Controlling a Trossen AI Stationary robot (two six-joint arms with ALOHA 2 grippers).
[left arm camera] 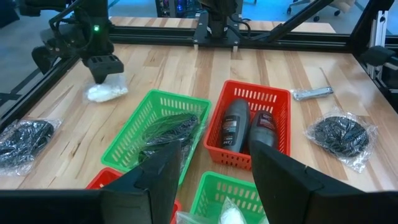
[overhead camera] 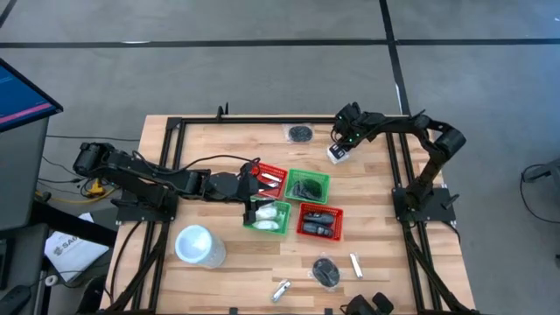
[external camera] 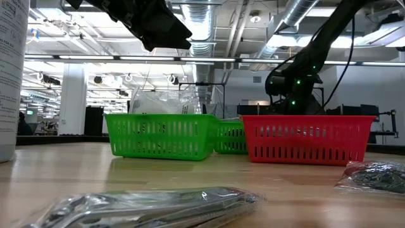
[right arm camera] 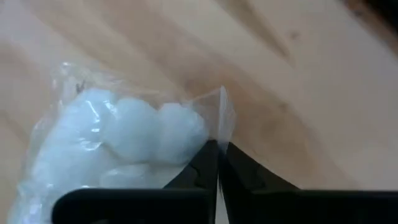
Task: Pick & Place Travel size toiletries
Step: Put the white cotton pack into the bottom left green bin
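While the left tool (left arm camera: 211, 180) is held wide above the baskets, the white packet (right arm camera: 118, 146) is pinched by the right tool (right arm camera: 217, 163) on the bench (overhead camera: 385, 219).

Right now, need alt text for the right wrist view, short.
The right gripper is shut on the clear edge of a white packet, pinching the wrap between its dark fingertips. The packet, holding round white pieces, lies on the bare wooden table.
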